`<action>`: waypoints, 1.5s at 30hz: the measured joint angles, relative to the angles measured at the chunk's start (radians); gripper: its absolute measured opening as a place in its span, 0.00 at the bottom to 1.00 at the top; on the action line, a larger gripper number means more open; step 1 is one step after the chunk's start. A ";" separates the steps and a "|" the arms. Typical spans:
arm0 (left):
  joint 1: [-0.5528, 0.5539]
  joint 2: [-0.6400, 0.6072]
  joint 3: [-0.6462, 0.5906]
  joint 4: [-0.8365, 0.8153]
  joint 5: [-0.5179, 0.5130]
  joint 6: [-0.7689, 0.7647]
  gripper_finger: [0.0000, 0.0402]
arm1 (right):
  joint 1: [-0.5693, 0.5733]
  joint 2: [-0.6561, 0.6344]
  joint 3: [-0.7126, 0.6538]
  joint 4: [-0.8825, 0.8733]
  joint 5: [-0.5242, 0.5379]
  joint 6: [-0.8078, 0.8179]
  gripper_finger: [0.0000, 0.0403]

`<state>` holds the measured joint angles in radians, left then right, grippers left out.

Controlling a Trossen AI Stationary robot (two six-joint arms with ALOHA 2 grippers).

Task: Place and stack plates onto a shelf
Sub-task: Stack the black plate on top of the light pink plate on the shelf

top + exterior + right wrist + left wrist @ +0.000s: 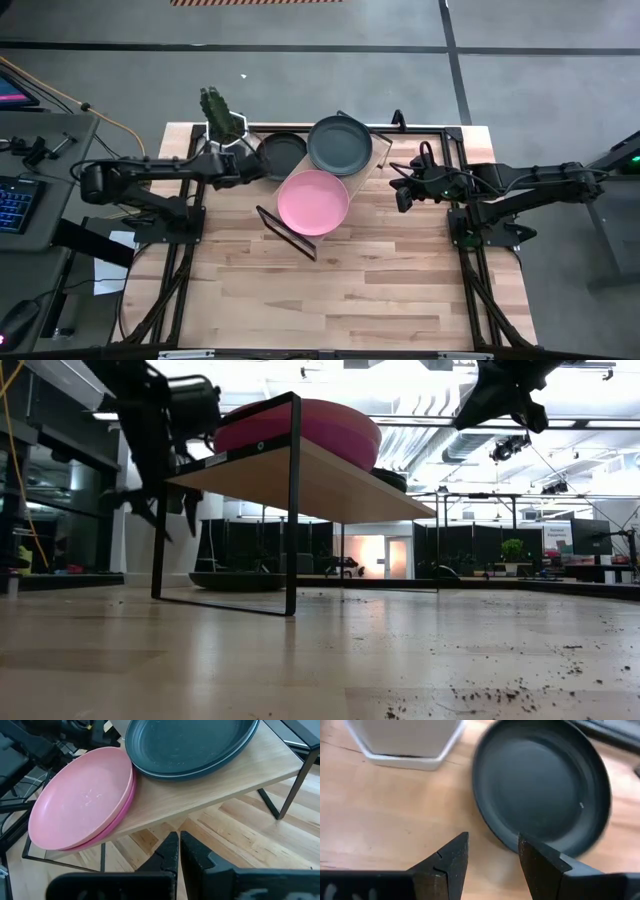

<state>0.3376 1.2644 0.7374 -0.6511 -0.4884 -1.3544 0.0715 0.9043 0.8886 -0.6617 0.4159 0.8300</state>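
Left wrist view shows the left gripper (492, 857) spread beside the black plate (542, 782) on the table; the right gripper (179, 851), pressed together, faces the shelf (210, 790).

Open tabletop (330, 300) before the shelf (378, 155); cactus pot (224, 126) beside left hand (262, 166).

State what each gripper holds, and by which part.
Nothing. The left gripper is open at the black plate's rim; the right gripper is shut, empty.
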 joint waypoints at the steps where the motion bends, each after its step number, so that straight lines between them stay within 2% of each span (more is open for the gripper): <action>1: 0.004 0.002 -0.012 0.010 -0.014 -0.022 0.39 | 0.000 0.000 0.000 0.000 0.000 0.000 0.00; 9: 0.063 0.013 -0.088 0.216 -0.020 -0.034 0.39 | 0.000 0.000 0.000 0.000 0.000 0.000 0.00; 18: 0.119 0.128 -0.100 0.277 0.065 -0.059 0.39 | 0.000 0.000 0.000 0.000 0.000 0.000 0.00; 30: 0.122 0.245 -0.100 0.329 0.086 -0.144 0.38 | 0.000 0.000 0.000 0.000 0.000 0.000 0.00; 34: 0.129 0.248 -0.099 0.338 0.073 -0.144 0.29 | 0.000 0.000 0.000 0.000 0.000 0.000 0.00; 40: 0.154 0.248 -0.099 0.359 0.054 -0.115 0.04 | 0.000 0.000 0.000 0.000 0.000 0.000 0.00; 45: 0.153 0.241 -0.099 0.364 0.077 -0.028 0.02 | 0.000 0.000 0.000 0.000 0.000 0.005 0.00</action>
<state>0.4904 1.5051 0.6384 -0.2869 -0.4117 -1.3822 0.0719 0.9041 0.8886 -0.6617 0.4164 0.8345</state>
